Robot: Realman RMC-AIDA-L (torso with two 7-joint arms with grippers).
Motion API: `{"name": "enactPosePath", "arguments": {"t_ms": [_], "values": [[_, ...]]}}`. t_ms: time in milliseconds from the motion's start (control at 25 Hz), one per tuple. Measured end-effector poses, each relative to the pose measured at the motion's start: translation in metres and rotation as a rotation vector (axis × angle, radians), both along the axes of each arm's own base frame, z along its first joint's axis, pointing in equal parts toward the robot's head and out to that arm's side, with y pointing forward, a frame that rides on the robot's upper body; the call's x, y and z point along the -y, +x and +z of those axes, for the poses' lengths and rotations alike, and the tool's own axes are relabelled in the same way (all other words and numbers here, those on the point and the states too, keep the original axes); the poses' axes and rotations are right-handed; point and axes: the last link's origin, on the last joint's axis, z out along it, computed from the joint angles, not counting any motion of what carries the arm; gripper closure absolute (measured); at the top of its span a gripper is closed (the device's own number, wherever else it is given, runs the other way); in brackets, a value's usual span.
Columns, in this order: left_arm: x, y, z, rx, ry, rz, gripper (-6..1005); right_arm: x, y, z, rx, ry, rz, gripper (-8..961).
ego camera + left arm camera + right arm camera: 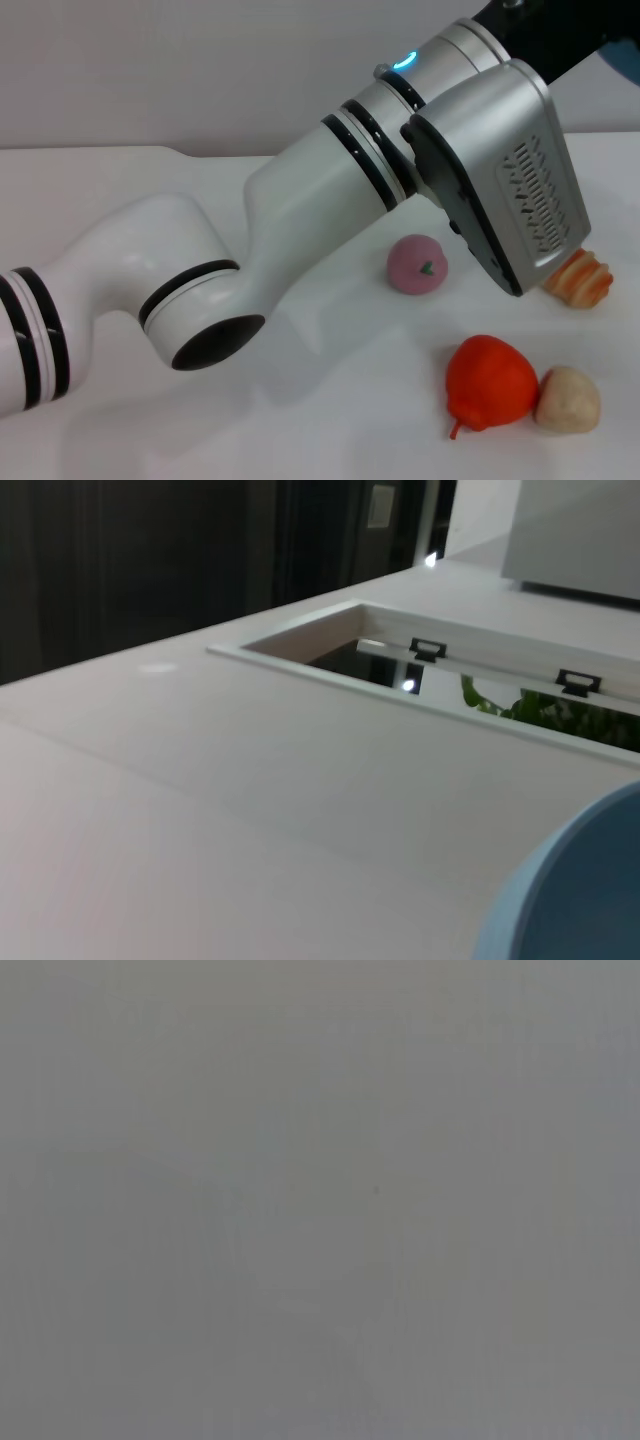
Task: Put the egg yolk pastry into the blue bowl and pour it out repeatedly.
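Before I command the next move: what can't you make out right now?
- Left gripper: head view, off frame past the left arm.
- Blue bowl: left wrist view, cut by the edge; contents unseen.
- Bread roll: mostly behind the arm's wrist housing.
- Right wrist view: blank grey, right gripper unseen.

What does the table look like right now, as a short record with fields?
pastry: egg yolk pastry on the table, touching the red fruit
bowl: blue bowl, only part of it shows, in the left wrist view and at the head view's edge
other food: pink ball; bread roll partly behind the arm
left arm: reaches across the table, gripper out of view
right arm: not seen
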Motion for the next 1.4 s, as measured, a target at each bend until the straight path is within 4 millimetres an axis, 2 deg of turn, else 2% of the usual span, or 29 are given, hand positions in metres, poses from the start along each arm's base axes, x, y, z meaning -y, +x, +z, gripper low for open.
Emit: {"name": "enactPosePath", "arguments": {"t_ms": [240, 480, 640, 800, 880, 920, 1040, 1240, 1400], "values": [[-0.009, 0.005, 0.000, -0.014, -0.035, 0.084, 1000, 0.000, 0.000, 0.000, 0.000, 0.000, 0.000, 511], [-0.048, 0.012, 0.016, -0.050, -0.168, 0.382, 999, 0.001, 0.001, -0.001, -0.001, -0.002, -0.002, 513], [-0.072, 0.001, 0.032, -0.040, -0.276, 0.573, 999, 0.002, 0.001, -0.001, -0.001, -0.002, -0.002, 515], [-0.093, -0.024, 0.054, -0.011, -0.415, 0.783, 1000, 0.002, 0.001, -0.001, -0.001, -0.001, -0.002, 516], [-0.097, -0.030, 0.057, -0.001, -0.440, 0.822, 1000, 0.002, 0.001, -0.001, 0.001, -0.002, -0.001, 517], [-0.108, -0.052, 0.065, 0.017, -0.520, 0.959, 1000, 0.001, 0.000, -0.001, 0.003, -0.004, 0.003, 517], [-0.116, -0.073, 0.074, 0.011, -0.577, 1.090, 1000, -0.002, -0.002, 0.000, 0.009, -0.007, 0.011, 518], [-0.122, -0.105, 0.084, -0.028, -0.610, 1.344, 999, -0.006, -0.005, 0.003, 0.014, 0.001, 0.025, 520], [-0.115, -0.122, 0.081, -0.110, -0.604, 1.493, 999, -0.009, -0.008, 0.002, 0.025, -0.013, 0.038, 521]]}}
